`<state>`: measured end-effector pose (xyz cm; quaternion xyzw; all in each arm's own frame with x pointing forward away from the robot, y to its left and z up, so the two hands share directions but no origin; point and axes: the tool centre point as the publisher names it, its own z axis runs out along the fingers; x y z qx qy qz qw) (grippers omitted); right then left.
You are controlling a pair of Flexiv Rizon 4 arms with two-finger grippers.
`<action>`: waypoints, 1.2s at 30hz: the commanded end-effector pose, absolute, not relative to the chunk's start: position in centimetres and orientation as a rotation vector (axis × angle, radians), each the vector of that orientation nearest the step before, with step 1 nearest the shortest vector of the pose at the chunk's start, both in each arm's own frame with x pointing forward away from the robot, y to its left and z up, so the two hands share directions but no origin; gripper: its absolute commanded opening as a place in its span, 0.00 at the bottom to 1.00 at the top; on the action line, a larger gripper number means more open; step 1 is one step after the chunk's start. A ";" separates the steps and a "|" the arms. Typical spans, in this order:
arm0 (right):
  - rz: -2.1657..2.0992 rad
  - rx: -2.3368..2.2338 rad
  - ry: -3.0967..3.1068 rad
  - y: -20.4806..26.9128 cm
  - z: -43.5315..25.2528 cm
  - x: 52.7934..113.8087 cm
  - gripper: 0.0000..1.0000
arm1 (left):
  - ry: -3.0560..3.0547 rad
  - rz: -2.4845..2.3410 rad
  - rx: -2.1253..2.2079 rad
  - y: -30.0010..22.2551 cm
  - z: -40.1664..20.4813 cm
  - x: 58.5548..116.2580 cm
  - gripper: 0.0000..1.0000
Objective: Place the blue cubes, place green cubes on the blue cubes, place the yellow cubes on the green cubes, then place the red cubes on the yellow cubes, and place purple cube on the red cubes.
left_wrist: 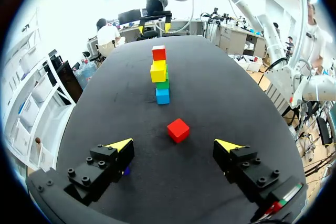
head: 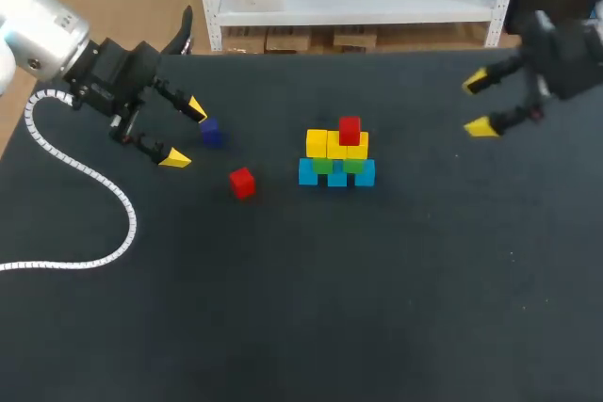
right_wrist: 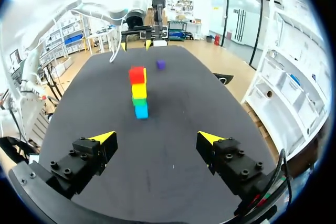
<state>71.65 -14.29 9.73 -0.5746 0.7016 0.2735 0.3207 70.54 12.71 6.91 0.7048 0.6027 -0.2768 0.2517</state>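
Left end effector is wide open with nothing held. Right end effector is equally wide open and empty, well apart from the cubes. A small matte purple cube lies just beside one left finger. The small matte loose red cube sits on the dark matte bench, ahead of the left end effector and between it and the stack. The stack is built to bright blue cubes, green cubes and yellow cubes, with one placed red cube on top, off to one side. Remaining work is judged to be the second red, then purple. Main risk: with the fingers spread this wide, the purple cube could be clipped and shoved on the descent to the loose red cube, or grabbed out of order. At placement, the free yellow top is narrow, so an off-centre release or a finger brushing the placed red cube could tip the upper layers. The white coiled cable trailing on the bench could drag if the left arm swings across.
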 end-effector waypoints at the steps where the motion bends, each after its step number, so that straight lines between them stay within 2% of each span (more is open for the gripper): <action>1: 0.756 -1.485 1.778 -17.5 9.8 70.5 1.00 | 1.635 -0.753 1.919 12.8 6.8 70.6 1.00; 13: 0.777 -1.546 1.737 -22.5 7.9 70.0 1.00 | 1.635 -0.753 1.919 12.8 6.8 70.6 1.00; 21: 0.788 -1.587 1.733 -23.0 7.5 69.9 1.00 | 1.635 -0.753 1.919 12.8 6.8 70.6 1.00; 36: 0.788 -1.587 1.733 -23.0 7.5 69.9 1.00 | 1.069 -0.714 2.571 6.2 4.8 69.1 1.00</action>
